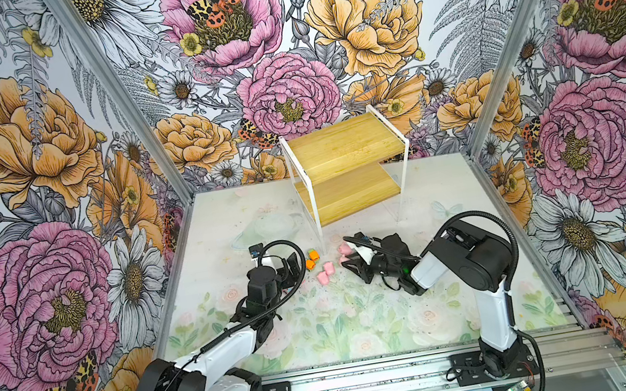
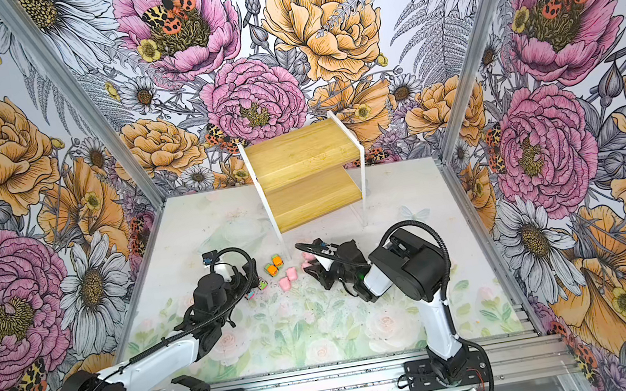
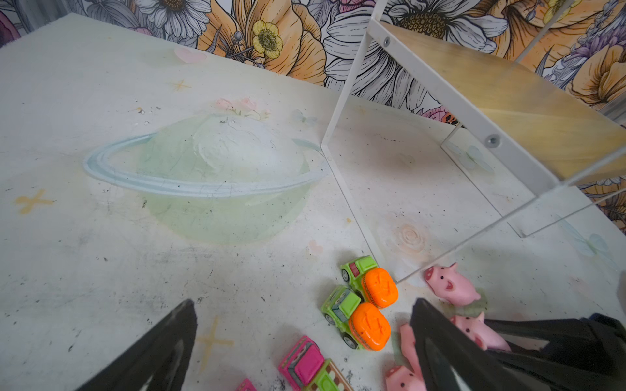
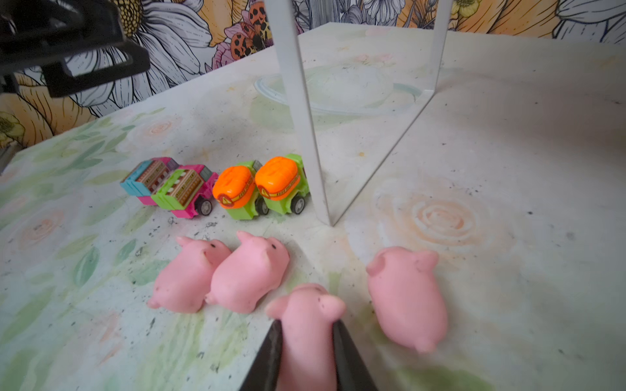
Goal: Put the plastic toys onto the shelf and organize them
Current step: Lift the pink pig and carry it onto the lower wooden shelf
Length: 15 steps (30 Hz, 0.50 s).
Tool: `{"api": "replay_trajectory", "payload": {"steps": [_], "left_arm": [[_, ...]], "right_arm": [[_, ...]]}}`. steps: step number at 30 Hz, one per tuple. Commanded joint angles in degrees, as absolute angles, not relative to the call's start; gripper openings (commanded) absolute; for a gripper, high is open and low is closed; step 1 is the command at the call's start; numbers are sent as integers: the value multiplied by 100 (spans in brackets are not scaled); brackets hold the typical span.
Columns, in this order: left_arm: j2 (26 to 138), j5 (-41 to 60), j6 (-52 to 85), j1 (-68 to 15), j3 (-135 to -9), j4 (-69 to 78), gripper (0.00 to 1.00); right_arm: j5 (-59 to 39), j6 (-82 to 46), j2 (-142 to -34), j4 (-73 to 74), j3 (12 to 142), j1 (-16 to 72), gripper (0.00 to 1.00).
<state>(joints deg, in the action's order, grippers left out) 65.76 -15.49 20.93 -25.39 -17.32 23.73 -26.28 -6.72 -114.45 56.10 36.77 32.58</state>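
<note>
Shelf of pale bamboo boards in white frame point(image 1: 343, 158), upper centre, bare; eight toys point(image 4: 247, 274) unplaced. Right gripper point(image 4: 306, 326) clamped on pink plastic pig point(image 4: 306, 304); left gripper point(image 3: 305, 301) spread, empty

Pale table point(image 1: 364, 323), printed with flowers and a ringed planet, flecked with dark specks. Toward its far side, the shelf point(image 1: 342, 150) on thin white legs. Just left of the shelf's front left leg point(image 1: 320, 237): orange-and-green car point(image 4: 281, 184) touching a second orange-and-green car point(image 4: 233, 191). Farther left: pink car point(image 4: 183, 191) pressed against a second pink car point(image 4: 144, 179). In front of that leg: pig point(image 4: 250, 274) and second pig point(image 4: 189, 274), flank to flank. Right of the leg: third pig point(image 4: 406, 294). Between these, fourth pig point(image 4: 305, 304), contact with the table unclear.
</note>
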Motion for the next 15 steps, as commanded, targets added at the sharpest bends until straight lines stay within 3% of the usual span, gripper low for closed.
{"api": "replay_trajectory", "payload": {"steps": [1,10,15], "left_arm": [[6548,-1635,2153,-2573,-1705,2339,99],[6475,-1545,2085,-2573,-1886,2218,99],[6372,-1562,1995,-2566,-1938,2094,99]], "right_arm": [[-2735,-1096,-10951,6053,3477,3053,25],[-2666,-1459,-9293,5181,3561,2026,26],[-2331,-1450,-9007,4590,4041,1715,27]]}}
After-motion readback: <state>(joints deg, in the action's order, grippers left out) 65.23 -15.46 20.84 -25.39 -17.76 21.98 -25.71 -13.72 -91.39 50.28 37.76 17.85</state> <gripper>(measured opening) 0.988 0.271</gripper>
